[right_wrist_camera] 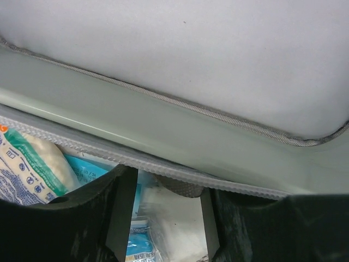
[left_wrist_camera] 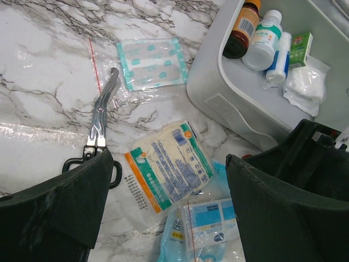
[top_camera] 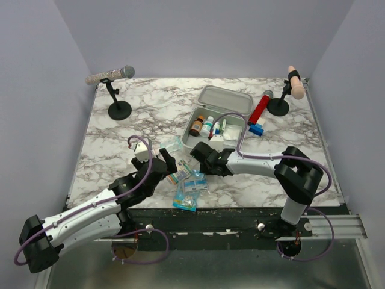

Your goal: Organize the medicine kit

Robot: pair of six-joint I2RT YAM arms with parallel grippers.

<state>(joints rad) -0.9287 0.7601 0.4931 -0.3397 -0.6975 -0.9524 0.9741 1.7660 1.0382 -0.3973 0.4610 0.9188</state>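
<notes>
The medicine kit [top_camera: 194, 139] lies open at mid-table, its lid [top_camera: 225, 97] folded back. Inside are a brown bottle [left_wrist_camera: 244, 30], a white bottle [left_wrist_camera: 263, 41], a green box [left_wrist_camera: 300, 46] and white padding [left_wrist_camera: 305, 87]. In front of it on the marble lie a plaster packet [left_wrist_camera: 151, 63], metal scissors [left_wrist_camera: 101, 117], an orange-and-green striped packet [left_wrist_camera: 169, 169] and a blue wipes bag [left_wrist_camera: 210, 224]. My left gripper [left_wrist_camera: 169, 180] hovers open over these packets [top_camera: 186, 186]. My right gripper [top_camera: 201, 155] sits at the kit's front left corner, its jaws [right_wrist_camera: 163, 218] apart just below the zip edge [right_wrist_camera: 180, 172].
A red cylinder [top_camera: 260, 108] and a small blue-and-white box [top_camera: 257, 128] lie right of the kit. Two black stands are at the back: one on the left [top_camera: 119, 109] holding a microphone [top_camera: 111, 75], one on the right [top_camera: 278, 106] holding a peach handle [top_camera: 295, 83].
</notes>
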